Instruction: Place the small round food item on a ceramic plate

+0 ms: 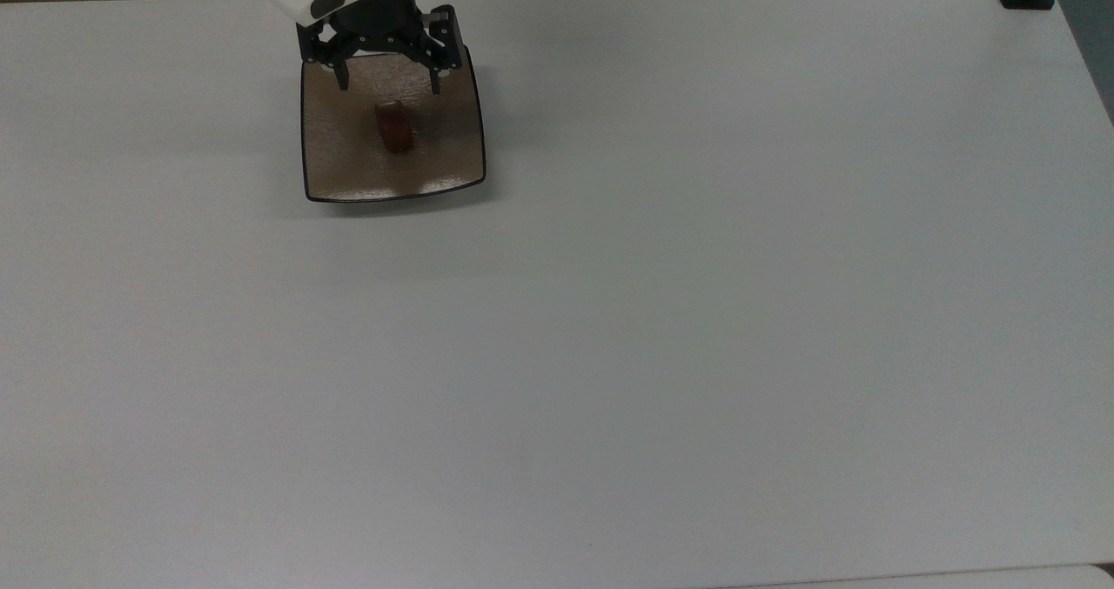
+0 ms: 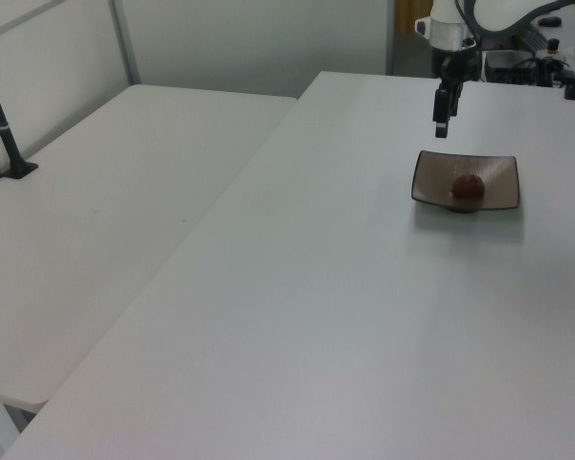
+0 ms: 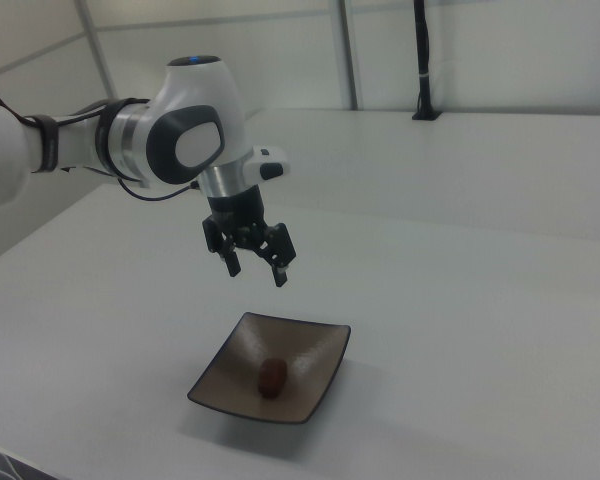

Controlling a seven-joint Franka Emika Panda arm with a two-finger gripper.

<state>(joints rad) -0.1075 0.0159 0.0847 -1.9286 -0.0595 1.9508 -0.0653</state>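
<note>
Glossy red-brown, the small round food item (image 1: 394,127) is sitting near the middle of the ceramic plate (image 1: 452,154), apart from every edge, while the gripper (image 3: 255,268) is hanging above the plate with its fingers spread wide and gripping nothing. In the top view it is showing over the plate's far edge; in the right view it is hovering above the plate and slightly to the right view's left. Judging from this, the placement looks finished, so little is left to spoil. The main risk is the lump itself: being rounded and slick, it could roll toward an upturned corner if the table (image 1: 696,311) is jolted or the plate is nudged. A second risk is the arm dipping on its way off and clipping the plate's far rim, which might shift or tip it. Whether the lump is lying on a flat side or balancing on its curve is hard to tell. Counting: one food item, one plate, one gripper.
</note>
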